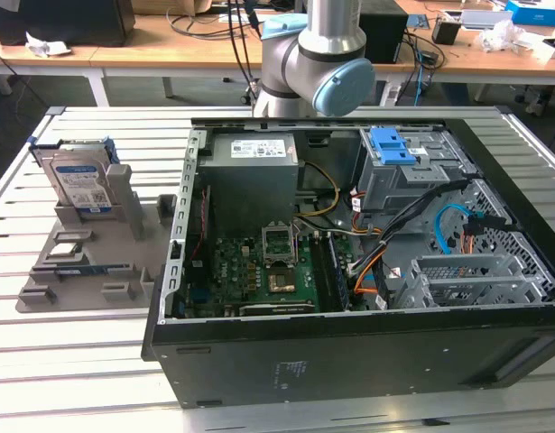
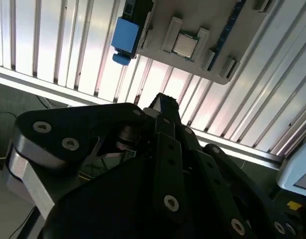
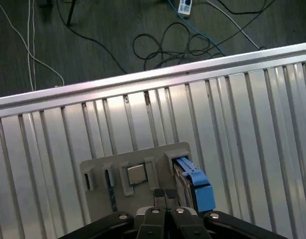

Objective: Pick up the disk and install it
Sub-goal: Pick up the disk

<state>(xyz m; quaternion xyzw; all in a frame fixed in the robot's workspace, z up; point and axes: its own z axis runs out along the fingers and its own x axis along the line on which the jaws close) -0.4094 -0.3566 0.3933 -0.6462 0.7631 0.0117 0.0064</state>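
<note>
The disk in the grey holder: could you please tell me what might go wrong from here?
1. The disk stands upright in a slot of the grey holder; an off-centre grasp might tilt or jam it.
2. Loose cables cross the open case beside the drive bay, so the disk could snag them going in.

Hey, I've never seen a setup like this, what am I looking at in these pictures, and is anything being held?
This is one robot arm over a slatted metal table. The exterior view looks on from off the arm: an open computer case lies there, and at that view's left a grey holder keeps the disk standing upright. Both wrist views come from cameras riding on the arm, looking past its black hand down at the holder. The hand is shut and empty, hovering high above the table.
</note>
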